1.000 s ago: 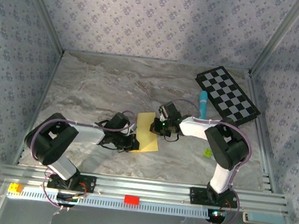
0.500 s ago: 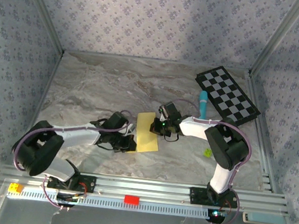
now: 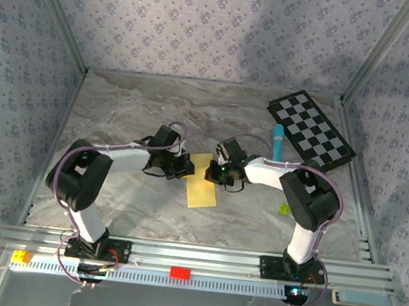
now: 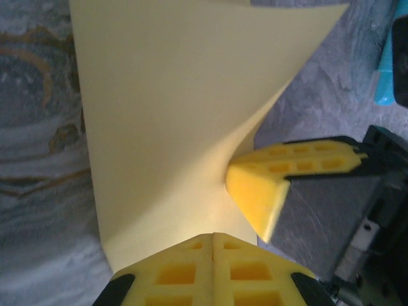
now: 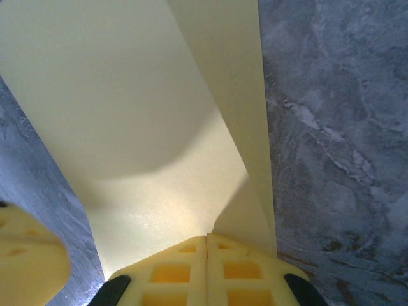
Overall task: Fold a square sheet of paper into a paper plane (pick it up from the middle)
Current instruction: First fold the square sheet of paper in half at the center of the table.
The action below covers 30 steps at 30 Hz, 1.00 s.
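The left gripper (image 3: pixel 183 167), claws pressed together, meets the left edge of the thin yellow square sheet of paper (image 3: pixel 202 187) near the middle of the marbled grey table (image 3: pixel 120 114) — whether it is pinching, I cannot tell. The right gripper (image 3: pixel 215 171) pinches the sheet's lifted right side. The paper looks light, limp and easily creased — likely best held by its edges.

Our two arms on show, left arm (image 3: pixel 126 155) and right arm (image 3: pixel 268 174) alike, white shells between chunky black joints, thin purple cables (image 3: pixel 105 147) looping past our elbows, a green light (image 3: pixel 221 171) on our right wrist, yellow fingers (image 4: pixel 248 274) moulded with square waffle pockets, black finger mounts.
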Tool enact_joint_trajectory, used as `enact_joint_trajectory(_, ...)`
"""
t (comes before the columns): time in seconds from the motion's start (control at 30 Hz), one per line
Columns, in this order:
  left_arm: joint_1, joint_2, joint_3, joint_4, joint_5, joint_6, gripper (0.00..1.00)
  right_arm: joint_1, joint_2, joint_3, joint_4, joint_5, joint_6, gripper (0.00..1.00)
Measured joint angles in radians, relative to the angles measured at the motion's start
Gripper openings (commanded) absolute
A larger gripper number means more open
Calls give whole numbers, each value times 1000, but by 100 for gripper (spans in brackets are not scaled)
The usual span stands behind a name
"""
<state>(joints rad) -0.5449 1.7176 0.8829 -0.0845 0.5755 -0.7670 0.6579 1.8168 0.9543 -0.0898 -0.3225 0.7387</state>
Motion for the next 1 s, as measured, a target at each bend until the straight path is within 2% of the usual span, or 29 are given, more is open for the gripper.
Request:
enact_joint_trajectory(0.37, 49, 110, 23, 13, 9, 68, 0, 0, 0, 0, -1, 1, 0, 0)
enact_joint_trajectory(0.7, 59, 115, 24, 23, 30, 68, 1, 0, -1, -2, -2, 3, 1, 0)
enact_joint_trajectory(1.0, 68, 116, 129, -55, 19, 87, 2, 2, -1, -2, -1, 4, 1, 0)
